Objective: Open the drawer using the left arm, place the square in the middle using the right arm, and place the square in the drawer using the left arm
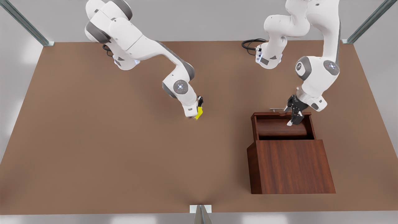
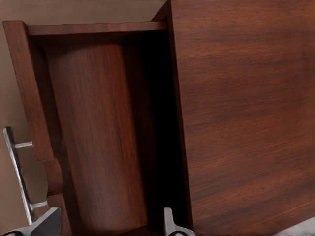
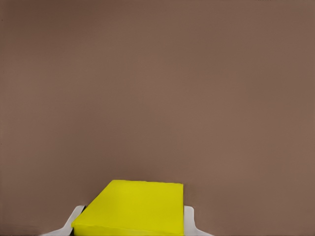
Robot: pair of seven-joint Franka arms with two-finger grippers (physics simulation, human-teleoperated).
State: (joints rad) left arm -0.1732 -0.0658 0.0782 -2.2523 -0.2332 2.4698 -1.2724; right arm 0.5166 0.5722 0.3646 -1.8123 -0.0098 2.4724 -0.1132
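The right gripper (image 1: 197, 114) holds the square (image 1: 199, 112) between its fingers, low over the table (image 1: 93, 140), well away from the cabinet (image 1: 290, 165) toward the front view's left. In the right wrist view the square (image 3: 133, 209) sits clamped between two pale fingertips (image 3: 191, 221), one pressed to each side, with bare brown tabletop (image 3: 157, 88) beyond it. The yellow block looks tilted in the front view (whether its lower corner touches the table I cannot tell).

The left gripper (image 1: 293, 116) hangs over the drawer (image 1: 281, 126), which stands pulled out of the cabinet on the side away from the camera. Its fingers are spread apart and hold nothing; in the left wrist view the two fingertips (image 2: 170, 223) frame the drawer's inner floor (image 2: 98, 137), one near the drawer's front panel, the other near the cabinet's edge. The silver handle (image 1: 276, 109) juts from the drawer's front panel, just beside the left gripper on the side away from the cabinet; the left wrist view shows that handle (image 2: 17, 172) as a thin bar on two posts.
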